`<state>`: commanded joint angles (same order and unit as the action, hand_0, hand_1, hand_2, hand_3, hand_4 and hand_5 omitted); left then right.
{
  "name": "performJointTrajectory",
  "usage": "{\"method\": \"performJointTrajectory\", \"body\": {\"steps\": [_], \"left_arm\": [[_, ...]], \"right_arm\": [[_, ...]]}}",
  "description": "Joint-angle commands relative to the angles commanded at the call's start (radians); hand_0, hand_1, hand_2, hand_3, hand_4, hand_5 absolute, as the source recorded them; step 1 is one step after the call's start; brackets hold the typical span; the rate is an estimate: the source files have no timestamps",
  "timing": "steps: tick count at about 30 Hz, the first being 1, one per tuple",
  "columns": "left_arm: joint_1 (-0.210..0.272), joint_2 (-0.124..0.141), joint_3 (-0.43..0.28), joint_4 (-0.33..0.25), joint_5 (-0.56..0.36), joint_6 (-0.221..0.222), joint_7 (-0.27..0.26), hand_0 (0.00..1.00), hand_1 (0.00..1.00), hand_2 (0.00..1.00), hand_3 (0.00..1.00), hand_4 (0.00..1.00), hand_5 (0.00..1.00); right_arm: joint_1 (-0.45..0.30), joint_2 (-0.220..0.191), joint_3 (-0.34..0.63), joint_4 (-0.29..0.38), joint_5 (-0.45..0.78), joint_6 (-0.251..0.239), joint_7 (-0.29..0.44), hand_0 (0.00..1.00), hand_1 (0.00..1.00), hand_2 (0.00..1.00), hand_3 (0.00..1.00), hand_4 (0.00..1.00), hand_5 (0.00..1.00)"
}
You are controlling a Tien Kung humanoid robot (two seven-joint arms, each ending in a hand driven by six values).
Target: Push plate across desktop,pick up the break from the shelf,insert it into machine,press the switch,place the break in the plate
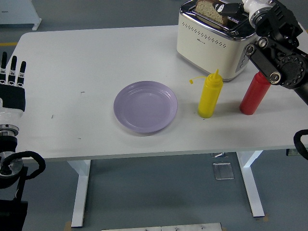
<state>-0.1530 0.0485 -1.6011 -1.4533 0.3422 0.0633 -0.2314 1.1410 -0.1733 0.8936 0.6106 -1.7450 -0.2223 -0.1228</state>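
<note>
A slice of brown bread (207, 9) sits low in the slot of the cream toaster (211, 42) at the table's far right, with only its top edge showing. My right hand (230, 8) is above the toaster, its black fingers opening at the bread's right end. A lilac plate (145, 106) lies empty at the middle of the white table (72, 57). My left hand (12, 79) rests at the left edge, fingers straight and holding nothing.
A yellow squeeze bottle (210, 95) and a red squeeze bottle (255, 94) stand in front of the toaster, right of the plate. My right forearm (281, 60) hangs over the red bottle and hides the toaster's right end.
</note>
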Motion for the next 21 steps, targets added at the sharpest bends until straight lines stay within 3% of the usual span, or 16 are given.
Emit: {"method": "performJointTrajectory", "body": {"steps": [2,7,8,10,12,13,14,19,20,21], "left_arm": [[0.003,0.001,-0.001,-0.001,0.001,0.0,0.0,0.865,0.867,0.863,0.797,0.589,0.998],[0.007,0.002,-0.002,-0.002,0.003,0.0,0.001,0.865,0.867,0.863,0.797,0.589,0.998],[0.008,0.002,-0.002,-0.002,0.003,0.0,0.001,0.865,0.867,0.863,0.797,0.589,0.998],[0.012,0.003,-0.003,-0.003,0.004,0.0,0.0,0.865,0.867,0.863,0.797,0.589,0.998],[0.015,0.003,-0.005,-0.004,0.006,0.0,0.0,0.865,0.867,0.863,0.797,0.589,0.998],[0.017,0.003,-0.006,-0.005,0.007,0.0,0.0,0.865,0.867,0.863,0.797,0.589,0.998],[0.018,0.004,-0.008,-0.005,0.007,0.0,0.0,0.865,0.867,0.863,0.797,0.588,0.998],[0.026,0.003,-0.013,-0.008,0.01,0.0,0.0,0.865,0.867,0.863,0.797,0.588,0.998],[0.028,0.003,-0.014,-0.008,0.01,0.0,0.0,0.865,0.867,0.863,0.797,0.589,0.998],[0.029,0.003,-0.014,-0.008,0.01,0.0,0.0,0.865,0.867,0.863,0.797,0.589,0.998]], "right_arm": [[-0.006,-0.015,0.018,0.022,0.012,-0.024,0.007,0.78,0.791,0.966,0.998,0.821,0.478],[-0.032,-0.067,0.044,0.094,0.026,-0.119,-0.006,0.78,0.791,0.966,0.998,0.821,0.478],[-0.04,-0.082,0.05,0.112,0.028,-0.143,-0.018,0.331,0.43,0.691,0.626,0.339,0.304],[-0.066,-0.121,0.064,0.159,0.018,-0.188,-0.059,0.331,0.43,0.691,0.626,0.339,0.304],[-0.087,-0.154,0.076,0.198,-0.004,-0.196,-0.098,0.331,0.43,0.691,0.626,0.339,0.304],[-0.102,-0.174,0.086,0.223,-0.019,-0.188,-0.124,0.331,0.43,0.691,0.626,0.339,0.304],[-0.114,-0.19,0.095,0.243,-0.037,-0.173,-0.145,0.151,0.296,0.565,0.521,0.231,0.305],[-0.17,-0.254,0.139,0.346,-0.114,-0.066,-0.245,0.151,0.296,0.565,0.521,0.231,0.305],[-0.183,-0.266,0.146,0.365,-0.127,-0.038,-0.261,0.137,0.275,0.572,0.52,0.215,0.414],[-0.193,-0.276,0.151,0.382,-0.136,-0.01,-0.273,0.137,0.275,0.572,0.52,0.215,0.414]]}}
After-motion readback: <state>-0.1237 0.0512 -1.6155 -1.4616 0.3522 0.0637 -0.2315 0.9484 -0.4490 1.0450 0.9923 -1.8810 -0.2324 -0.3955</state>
